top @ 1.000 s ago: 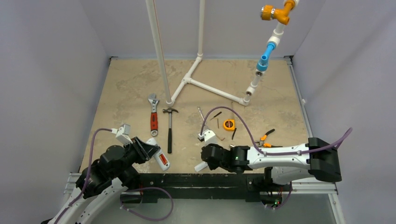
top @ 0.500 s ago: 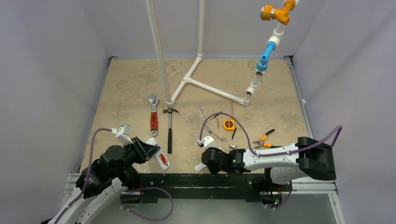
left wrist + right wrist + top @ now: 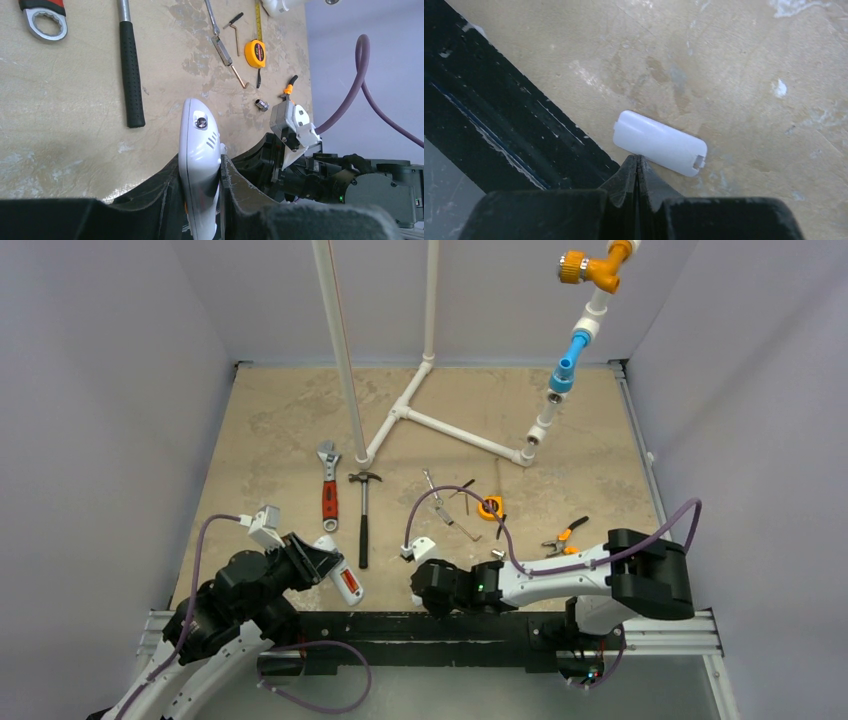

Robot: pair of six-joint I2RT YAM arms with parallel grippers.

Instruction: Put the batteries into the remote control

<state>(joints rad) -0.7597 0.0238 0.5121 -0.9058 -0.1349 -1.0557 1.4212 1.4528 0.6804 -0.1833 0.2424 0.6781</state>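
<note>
Near the near-left corner of the counter (image 3: 270,420), the left hand (image 3: 200,169) pinches the remote control (image 3: 198,132) by its two long sides, clear of the surface. The remote is slim, smooth white plastic with a rounded nose. In the top view its long axis slants from far-left to near-right, its back faces up, and the batteries (image 3: 348,584) show as an orange-red strip that looks seated in the recess.

A black-gripped hammer (image 3: 362,525) lies just beyond it.

Further right, at the middle of the near edge, the right hand (image 3: 638,164) sits low with its fingers pressed together on nothing. Directly ahead of the tips lies a battery cover (image 3: 659,142), flat on the mottled, stone-patterned counter beside the black rail. Whether the tips touch it cannot be told. It is a thin, gently domed white lid with rounded corners and a small notched tab at one short end, and its long axis runs crosswise to the fingers.

The right arm is clearly nearer to the cover. Being so flat and slick, the lid will likely slide rather than lift unless the hand spreads across its short width.
</note>
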